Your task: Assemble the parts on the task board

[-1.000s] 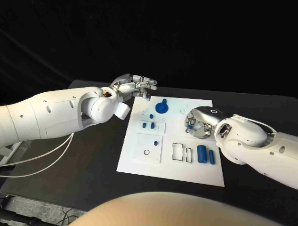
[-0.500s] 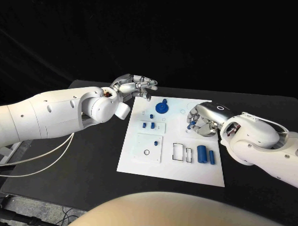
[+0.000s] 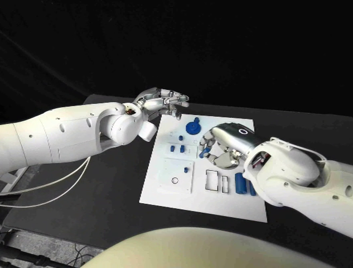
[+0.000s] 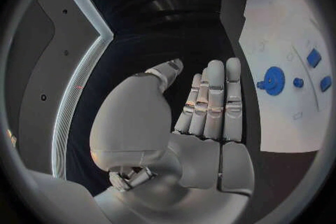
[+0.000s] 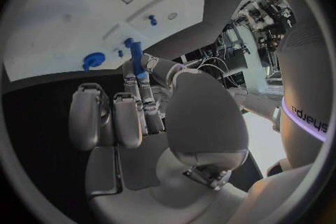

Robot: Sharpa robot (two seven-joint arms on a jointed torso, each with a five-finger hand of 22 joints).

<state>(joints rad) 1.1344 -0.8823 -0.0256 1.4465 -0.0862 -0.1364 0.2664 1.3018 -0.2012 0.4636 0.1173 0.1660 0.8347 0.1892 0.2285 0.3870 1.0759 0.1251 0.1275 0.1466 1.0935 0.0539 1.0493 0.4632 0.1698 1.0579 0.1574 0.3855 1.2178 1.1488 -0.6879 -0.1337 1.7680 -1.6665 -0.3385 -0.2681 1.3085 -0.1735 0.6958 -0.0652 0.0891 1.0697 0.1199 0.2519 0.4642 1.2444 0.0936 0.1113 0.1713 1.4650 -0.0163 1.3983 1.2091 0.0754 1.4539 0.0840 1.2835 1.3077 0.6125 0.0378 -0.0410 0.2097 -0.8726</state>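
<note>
Head view: right hand [image 3: 223, 149] over middle of white task board [image 3: 167, 192], pinching blue peg [image 3: 203, 149]. Left hand [image 3: 159, 102] past board's far-left corner. Left wrist: fingers straight, nothing held; blue disc [image 4: 273, 78] on board. Right wrist: peg between fingertips [image 5: 140, 74].

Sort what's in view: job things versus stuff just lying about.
Job: task board; blue disc; blue cylinder; blue peg, pinched by the right hand.
Lying about: white cables; black table underneath.
</note>
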